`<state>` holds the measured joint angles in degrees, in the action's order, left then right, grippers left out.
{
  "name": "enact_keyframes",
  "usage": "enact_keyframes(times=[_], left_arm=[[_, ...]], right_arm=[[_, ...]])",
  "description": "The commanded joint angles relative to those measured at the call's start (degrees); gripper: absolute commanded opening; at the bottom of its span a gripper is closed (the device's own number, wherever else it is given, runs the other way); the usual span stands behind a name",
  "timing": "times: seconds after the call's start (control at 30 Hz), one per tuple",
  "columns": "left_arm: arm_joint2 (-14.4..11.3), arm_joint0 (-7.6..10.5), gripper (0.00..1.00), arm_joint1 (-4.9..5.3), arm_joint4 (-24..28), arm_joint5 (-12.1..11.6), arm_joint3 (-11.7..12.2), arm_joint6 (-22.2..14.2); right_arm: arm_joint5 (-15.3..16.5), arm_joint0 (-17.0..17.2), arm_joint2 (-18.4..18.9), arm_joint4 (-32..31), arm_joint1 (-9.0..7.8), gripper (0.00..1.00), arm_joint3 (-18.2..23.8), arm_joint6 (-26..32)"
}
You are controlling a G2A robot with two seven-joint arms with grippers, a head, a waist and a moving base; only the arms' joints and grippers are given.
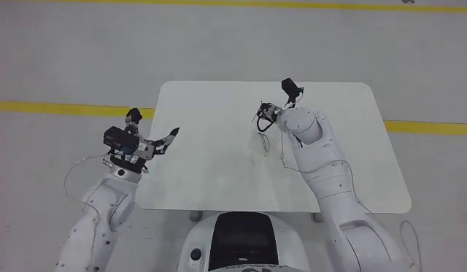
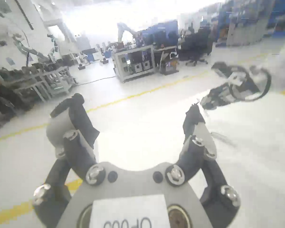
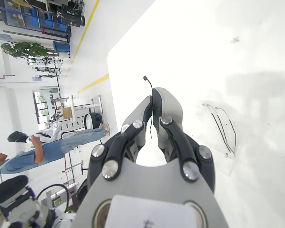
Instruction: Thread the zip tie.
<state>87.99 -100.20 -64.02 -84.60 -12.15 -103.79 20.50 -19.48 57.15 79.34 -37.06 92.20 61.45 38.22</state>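
My right gripper (image 3: 153, 96) is shut on a thin black zip tie (image 3: 151, 87). The tie's small square head sticks out past the fingertips, and its tail hangs back between the fingers. In the top view this gripper (image 1: 292, 90) hovers over the far middle of the white table (image 1: 219, 104). My left gripper (image 2: 135, 110) is open with nothing between its fingers. In the top view it (image 1: 153, 125) sits at the table's left edge and points toward the table's far side; the right gripper (image 2: 228, 88) appears farther off in the left wrist view.
Several spare black zip ties (image 3: 224, 129) lie in a clear bag on the table (image 3: 204, 24), close under the right arm; in the top view the bag (image 1: 263, 142) is near the table's middle. Yellow floor lines run past the table.
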Motion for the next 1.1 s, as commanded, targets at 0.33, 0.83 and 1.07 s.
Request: enact_keyframes(times=[0.33, 0.83, 1.07], left_arm=[[-3.98, 2.53, 1.00, 0.87, -5.35, 2.76, 2.21, 0.43], [-30.30, 18.03, 1.00, 20.35, -5.35, 17.88, 4.80, -0.77], [-53.32, 32.48, 1.00, 26.42, -5.35, 30.29, 8.67, -1.24]], right_arm=[[0.00, -2.22, 2.21, 0.02, 1.75, 0.00, -5.47, -1.34], [0.00, 0.65, 4.07, 5.70, 2.29, 0.00, -0.12, 0.47], [0.00, 1.76, 4.73, 7.10, 2.85, 0.00, 1.40, 2.07]])
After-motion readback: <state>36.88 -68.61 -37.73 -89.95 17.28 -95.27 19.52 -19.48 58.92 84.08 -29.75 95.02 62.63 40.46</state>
